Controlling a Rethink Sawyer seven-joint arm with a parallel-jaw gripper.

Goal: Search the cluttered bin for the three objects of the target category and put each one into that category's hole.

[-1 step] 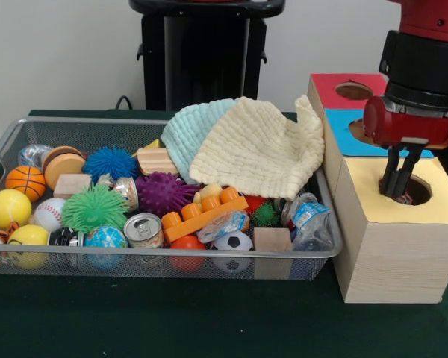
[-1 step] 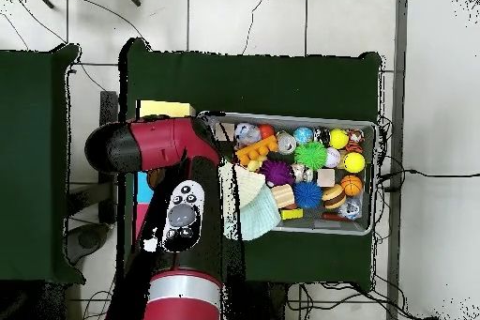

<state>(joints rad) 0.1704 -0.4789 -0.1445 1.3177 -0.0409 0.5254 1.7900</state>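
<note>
Trouble, from where I stand in the front view, would come at the yellow hole [image 1: 412, 191]: the end effector [image 1: 399, 186] hangs with its fingertips right at the rim, dark fingers drawn close together, and I cannot tell whether anything is pinched between them. If something is, it might catch the edge and roll off the wooden box [image 1: 392, 246] onto the desk [image 1: 209, 321]. Beside it, the wire bin [image 1: 164, 265] is packed: basketball [image 1: 25, 182], baseball [image 1: 50, 213], soccer ball [image 1: 232, 242], spiky purple ball [image 1: 162, 193], orange block [image 1: 204, 212], tin can [image 1: 143, 229]. Two cloths, a cream cloth [image 1: 261, 153] and a teal cloth [image 1: 190, 130], drape the back corner and may hide wanted pieces. Which category is wanted, I cannot say.

Overhead, the red arm [image 2: 164, 143] reaches across the box, covering most of the holes; the yellow panel [image 2: 164, 108] and bits of the blue and red ones show. The cloths spill over the bin's edge nearest the arm, and could snag on its next pass.
</note>
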